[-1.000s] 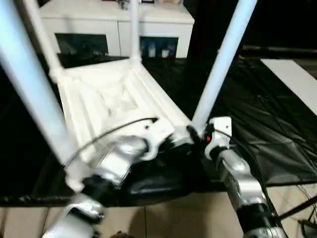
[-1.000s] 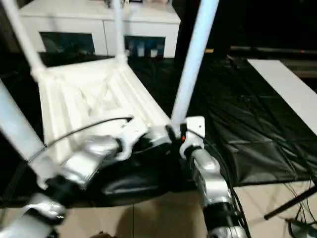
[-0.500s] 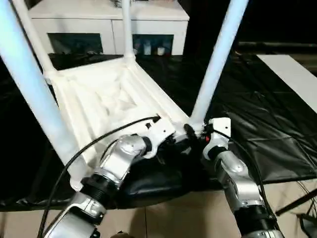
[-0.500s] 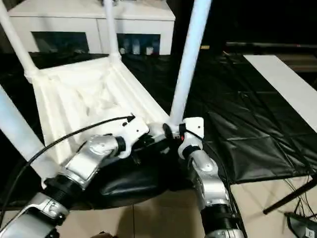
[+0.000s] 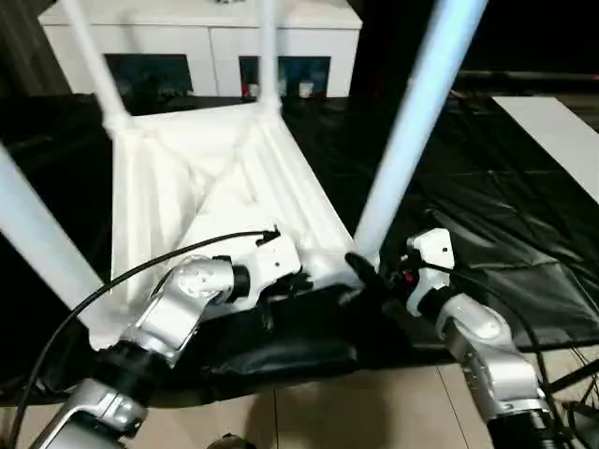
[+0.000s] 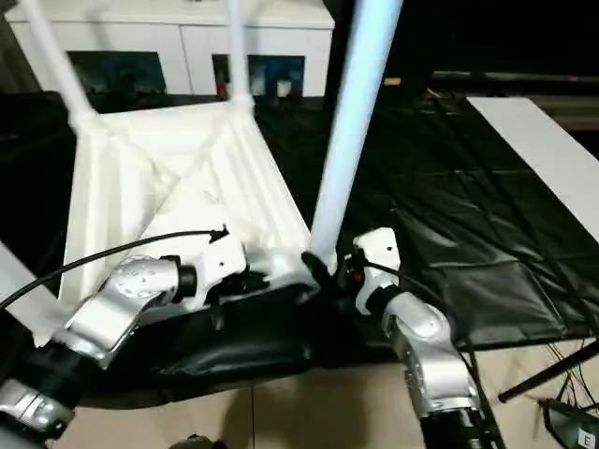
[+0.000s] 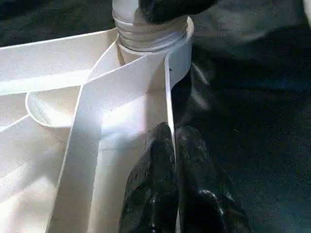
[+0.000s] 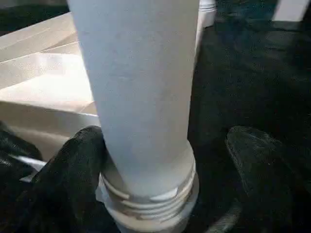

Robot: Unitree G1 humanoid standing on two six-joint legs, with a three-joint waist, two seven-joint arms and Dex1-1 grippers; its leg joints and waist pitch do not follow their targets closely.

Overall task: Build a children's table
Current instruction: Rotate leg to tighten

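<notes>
With the upturned tabletop (image 5: 201,178) on the black sheet (image 5: 487,215), left gripper (image 7: 170,160) pinching its rim and right gripper (image 8: 165,160) spread around the near leg (image 5: 412,122), that half-threaded leg could tilt.

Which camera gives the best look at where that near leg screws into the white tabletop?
The right wrist view: the leg stands close up, its threaded base sitting in the corner socket. The left wrist view catches the same threads farther off. The head views show a long stretch of that leg, its joint tiny.
</notes>
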